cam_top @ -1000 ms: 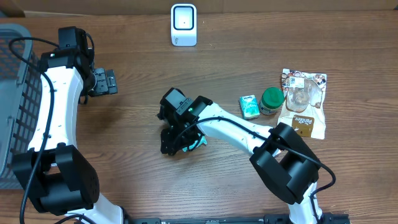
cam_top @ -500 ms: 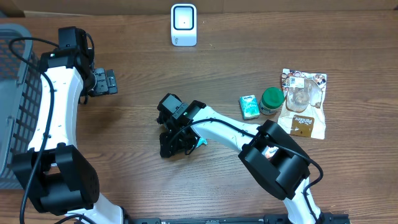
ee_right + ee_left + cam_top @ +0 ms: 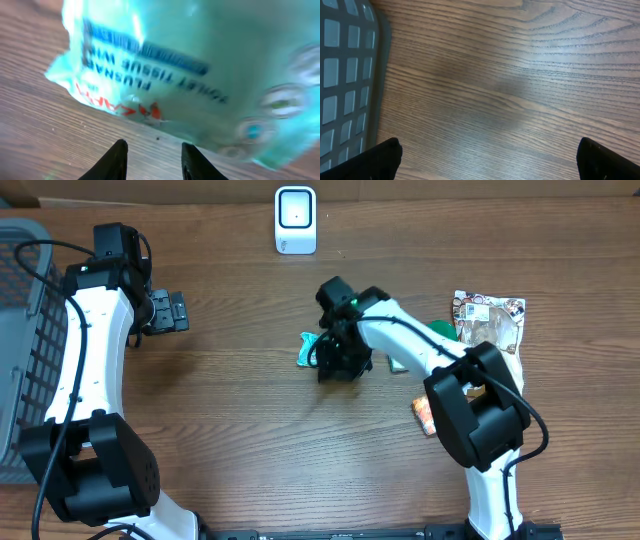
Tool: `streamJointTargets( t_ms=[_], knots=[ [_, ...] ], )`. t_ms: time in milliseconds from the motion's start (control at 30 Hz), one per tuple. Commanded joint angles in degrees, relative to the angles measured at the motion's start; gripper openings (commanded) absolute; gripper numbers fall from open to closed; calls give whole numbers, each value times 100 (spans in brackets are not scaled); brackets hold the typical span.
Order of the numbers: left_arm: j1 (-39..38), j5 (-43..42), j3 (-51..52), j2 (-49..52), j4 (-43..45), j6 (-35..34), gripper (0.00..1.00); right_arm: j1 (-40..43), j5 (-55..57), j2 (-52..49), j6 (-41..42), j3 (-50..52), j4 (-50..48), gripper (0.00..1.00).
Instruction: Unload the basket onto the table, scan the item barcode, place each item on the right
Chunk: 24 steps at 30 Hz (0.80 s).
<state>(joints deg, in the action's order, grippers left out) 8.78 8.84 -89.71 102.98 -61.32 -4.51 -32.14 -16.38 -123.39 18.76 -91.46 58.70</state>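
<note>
A: Task item, material and place?

B: One wipes packet is recorded: soft glossy teal film, flat pillow shape, with dark blue and red print that is blurred and reads upside down in the right wrist view. It is found near the middle of the table. In the overhead view a teal corner sticks out leftward past the right gripper.

A: State of that gripper?

B: It is set just at the packet's near edge. Two black tapered fingertips are held a little apart, and only wood grain is seen between them. Whether the packet is touched higher up the fingers cannot be told.

A: The other one?

B: The left gripper is spread wide over bare wood toward the far-left corner. Two blunt black tips are seen at the lower corners of its own view.

A: Surroundings, counted?

B: One scanner, white rounded plastic with a dark face, is stood at the middle of the far edge. One grey basket with square-grid plastic walls is noted at the left edge. Right of the middle, partly covered by the right arm, one clear crinkled bag, one round green lid and one small orange-and-white piece are counted. The tabletop is brown, matte and streaked with grain.
</note>
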Motion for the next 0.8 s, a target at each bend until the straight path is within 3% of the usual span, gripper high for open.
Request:
streamJointTargets(
  t_ms=[0, 300, 400, 567, 767],
  knots=[
    [20, 15, -35, 9, 7, -20, 100, 179, 229, -26, -391, -616, 138, 33],
    [20, 13, -35, 9, 9, -20, 100, 341, 800, -28, -376, -1213, 197, 40],
    [20, 15, -35, 9, 7, -20, 99, 396, 1257, -28, 190, -1119, 350, 45],
    [20, 15, -35, 9, 9, -20, 100, 713, 828, -28, 446, -769, 295, 45],
    [20, 15, -35, 9, 9, -20, 100, 918, -219, -31, 439, 151, -522, 44]
  ],
)
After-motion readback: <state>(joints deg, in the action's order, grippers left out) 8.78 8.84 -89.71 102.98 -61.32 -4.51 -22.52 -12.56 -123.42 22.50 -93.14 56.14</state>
